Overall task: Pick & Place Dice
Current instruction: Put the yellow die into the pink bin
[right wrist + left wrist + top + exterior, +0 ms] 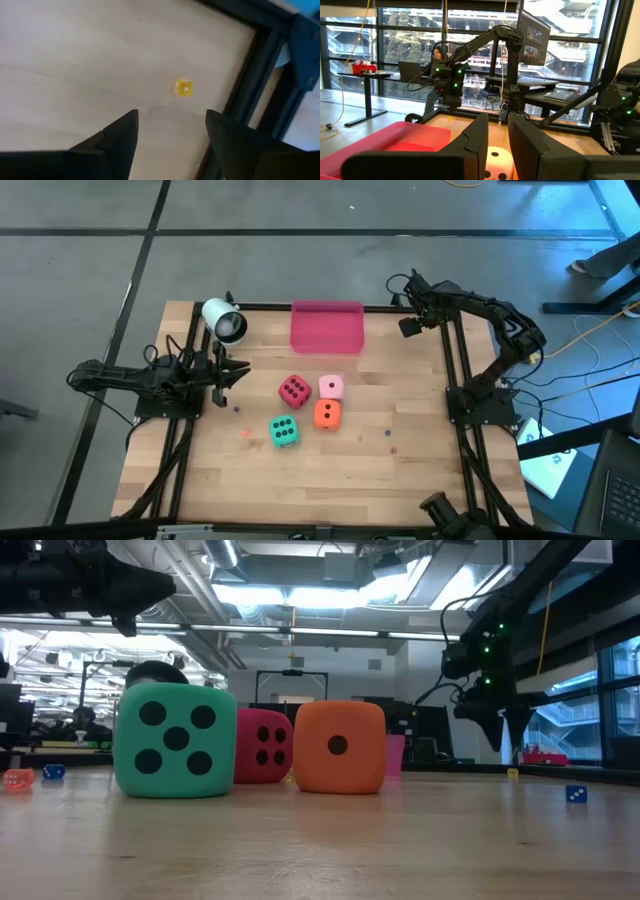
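High view, step: no die held; all four lie loose on the worktop (400,480), so this reads as the approach before a first pick.
High view, dice: red die (293,389), pink die (331,387), orange die (326,414) and green die (284,431) cluster just in front of the pink tray (326,326), none in it.
High view, arms: left gripper (236,373) hovers beside the red die, on the side away from the pink die; right gripper (408,326) hangs beside the tray, well apart from the dice.
Low view, materials: green die (175,739) and orange die (339,747) look soft and foam-like, matte, with rounded edges and dark round pips; worktop is pale wood grain.
Left wrist view, jaws: left gripper (498,145) jaws narrow, holding nothing; pink die (498,160) shows in the gap, tray (395,142) near.
Right wrist view, jaws: right gripper (171,131) jaws moderately apart, empty, above bare wood near a tiny yellow cube (183,87).
Next move: probably the left jaws must widen, then close on the red die.
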`<move>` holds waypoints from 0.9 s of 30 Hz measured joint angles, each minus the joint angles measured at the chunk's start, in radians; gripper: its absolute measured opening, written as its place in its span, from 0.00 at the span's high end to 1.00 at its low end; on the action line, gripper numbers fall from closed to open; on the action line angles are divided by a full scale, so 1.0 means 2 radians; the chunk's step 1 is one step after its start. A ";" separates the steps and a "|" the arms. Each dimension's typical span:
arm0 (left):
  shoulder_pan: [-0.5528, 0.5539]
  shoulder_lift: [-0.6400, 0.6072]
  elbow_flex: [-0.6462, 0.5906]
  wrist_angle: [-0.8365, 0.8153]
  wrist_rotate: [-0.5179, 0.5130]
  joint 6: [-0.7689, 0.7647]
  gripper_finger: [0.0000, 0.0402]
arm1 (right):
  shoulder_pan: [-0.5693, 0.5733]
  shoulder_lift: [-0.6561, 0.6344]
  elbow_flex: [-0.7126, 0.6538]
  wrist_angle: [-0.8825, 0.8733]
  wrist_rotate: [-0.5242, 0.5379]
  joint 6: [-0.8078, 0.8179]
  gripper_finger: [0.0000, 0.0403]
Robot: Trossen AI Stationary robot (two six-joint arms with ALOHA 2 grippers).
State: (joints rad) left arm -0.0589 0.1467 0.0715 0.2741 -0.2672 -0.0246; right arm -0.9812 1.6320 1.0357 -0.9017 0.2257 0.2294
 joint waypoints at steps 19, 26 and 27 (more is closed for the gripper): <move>0.000 0.010 0.000 0.001 -0.002 -0.032 0.82 | -0.012 0.000 0.000 -0.025 -0.044 0.145 0.48; 0.000 0.048 0.000 0.033 -0.001 -0.046 0.82 | -0.012 0.000 0.000 -0.001 -0.024 0.218 0.48; 0.000 0.053 0.000 0.038 -0.001 -0.049 0.82 | -0.012 0.000 0.000 -0.002 -0.023 0.231 0.48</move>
State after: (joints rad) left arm -0.0589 0.2534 0.0718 0.3506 -0.2691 -0.1232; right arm -1.0046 1.6321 1.0355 -0.9056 0.1805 0.6910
